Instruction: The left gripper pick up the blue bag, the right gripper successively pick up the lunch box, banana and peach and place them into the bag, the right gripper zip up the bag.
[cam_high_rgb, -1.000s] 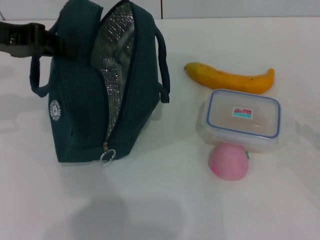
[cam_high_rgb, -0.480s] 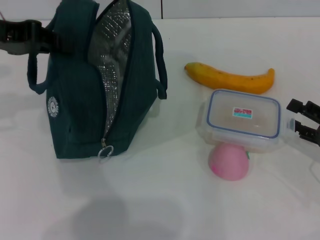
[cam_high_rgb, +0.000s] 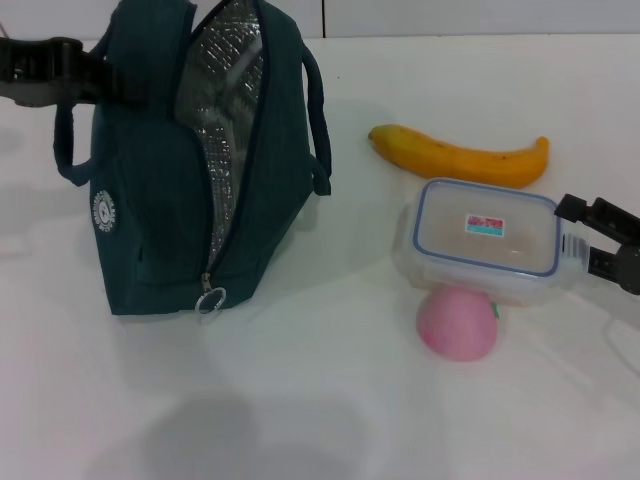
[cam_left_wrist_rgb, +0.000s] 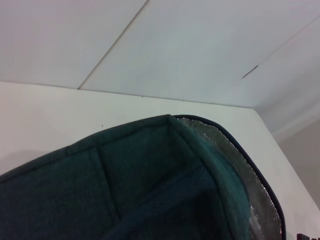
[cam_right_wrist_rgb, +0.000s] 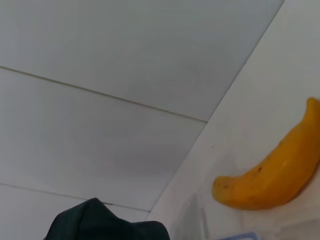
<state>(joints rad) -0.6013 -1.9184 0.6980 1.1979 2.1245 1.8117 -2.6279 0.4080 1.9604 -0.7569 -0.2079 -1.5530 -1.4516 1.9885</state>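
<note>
The blue bag stands upright at the left of the white table, unzipped, with its silver lining showing. My left gripper is shut on the bag's top at its left side; the bag's top fills the left wrist view. The clear lunch box with a blue-rimmed lid lies at the right, just behind the pink peach. The banana lies behind the box and also shows in the right wrist view. My right gripper is open, its fingers either side of the box's right edge.
A metal zipper pull ring hangs at the bag's lower front. Two carry handles stick out from the bag's sides. A white wall rises behind the table.
My right gripper has come in from the right edge and moved left up to the lunch box. The bag has shifted slightly left with the left gripper.
</note>
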